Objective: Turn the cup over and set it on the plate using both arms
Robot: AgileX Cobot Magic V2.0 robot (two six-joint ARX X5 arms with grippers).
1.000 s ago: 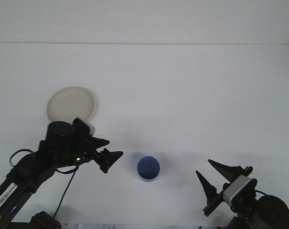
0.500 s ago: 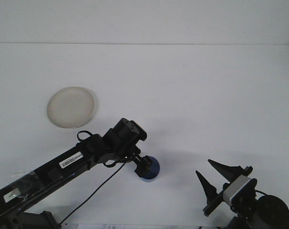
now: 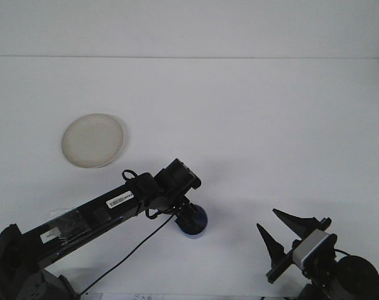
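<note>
The scene is covered by one front view, set high behind the robot and aimed forward and downward over the white desk (image 3: 252, 112), at moderate range.

The left arm is stretching farther across the table than a second ago, its left gripper (image 3: 188, 218) now pressing down over the blue cup (image 3: 196, 225) and covering most of it, where earlier the cup was sitting fully exposed and the gripper was hovering beside the plate.
</note>
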